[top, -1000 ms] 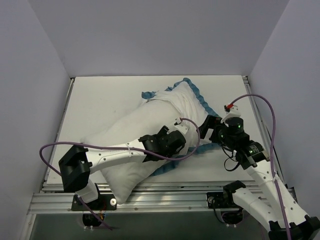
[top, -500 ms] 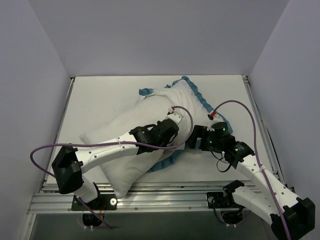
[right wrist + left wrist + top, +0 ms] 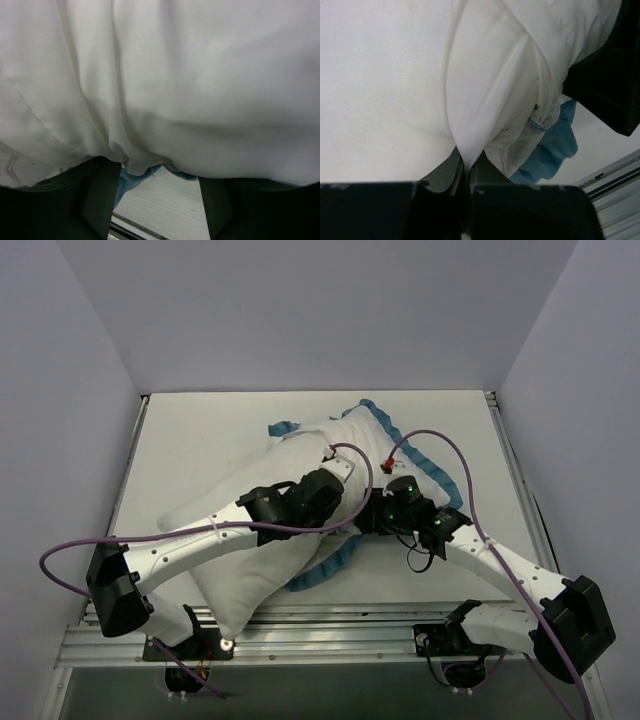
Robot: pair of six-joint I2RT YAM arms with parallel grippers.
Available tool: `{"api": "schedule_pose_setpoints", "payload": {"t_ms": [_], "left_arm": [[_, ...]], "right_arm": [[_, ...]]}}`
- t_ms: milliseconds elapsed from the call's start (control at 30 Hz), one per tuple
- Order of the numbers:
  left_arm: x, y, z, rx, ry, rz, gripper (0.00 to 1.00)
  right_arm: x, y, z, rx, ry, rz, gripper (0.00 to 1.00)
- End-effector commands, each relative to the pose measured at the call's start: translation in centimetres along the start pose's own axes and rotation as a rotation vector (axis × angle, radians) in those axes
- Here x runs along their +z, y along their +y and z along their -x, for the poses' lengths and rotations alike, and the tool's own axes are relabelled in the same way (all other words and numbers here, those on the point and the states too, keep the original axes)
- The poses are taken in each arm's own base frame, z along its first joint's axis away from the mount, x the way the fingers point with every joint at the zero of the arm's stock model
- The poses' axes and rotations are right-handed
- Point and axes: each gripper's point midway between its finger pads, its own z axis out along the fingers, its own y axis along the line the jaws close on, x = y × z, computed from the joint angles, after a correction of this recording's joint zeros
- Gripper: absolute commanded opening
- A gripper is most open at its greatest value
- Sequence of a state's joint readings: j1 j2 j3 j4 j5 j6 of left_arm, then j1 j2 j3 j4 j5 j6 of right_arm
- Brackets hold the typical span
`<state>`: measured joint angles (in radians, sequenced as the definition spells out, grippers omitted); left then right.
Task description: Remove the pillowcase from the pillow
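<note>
pillow (image 3: 240, 545) lies diagonal on table (image 3: 200, 440), near-left to far-right, with its far-right end inside the pillowcase (image 3: 365, 440). left end effector (image 3: 465, 170) is closed, pinching a white fabric fold (image 3: 480, 115) just beside the blue edging (image 3: 550, 150). right end effector (image 3: 160, 187) has its fingers spread, pressed against white fabric mid-pillow.

Quick headcount, nothing fancy

One pillow (image 3: 245, 575), one pillowcase (image 3: 322, 568), and one table (image 3: 200, 435) under the pair. Two robot arms, a left one (image 3: 190, 545) and a right one (image 3: 500, 565). Two purple cables too, one per arm (image 3: 45, 570) (image 3: 450, 445).
</note>
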<state>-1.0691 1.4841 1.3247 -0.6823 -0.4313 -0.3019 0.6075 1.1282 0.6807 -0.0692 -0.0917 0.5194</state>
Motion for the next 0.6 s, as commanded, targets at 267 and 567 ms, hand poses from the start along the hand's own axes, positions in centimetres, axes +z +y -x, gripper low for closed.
{"api": "schedule_pose_setpoints", "payload": {"t_ms": [267,567], "left_arm": [[-5.0,4.6,2.5,-0.148,-0.106,0.005,0.02],[-7.5,9.8,-2.2,-0.199,-0.023,0.104,0.02]], "right_arm": [[-2.7,-4.9,7.0,-0.01,-0.221,-0.311,0.0],[-9.6,-15.4,13.0,0.297,-0.371,-0.538,0.0]]}}
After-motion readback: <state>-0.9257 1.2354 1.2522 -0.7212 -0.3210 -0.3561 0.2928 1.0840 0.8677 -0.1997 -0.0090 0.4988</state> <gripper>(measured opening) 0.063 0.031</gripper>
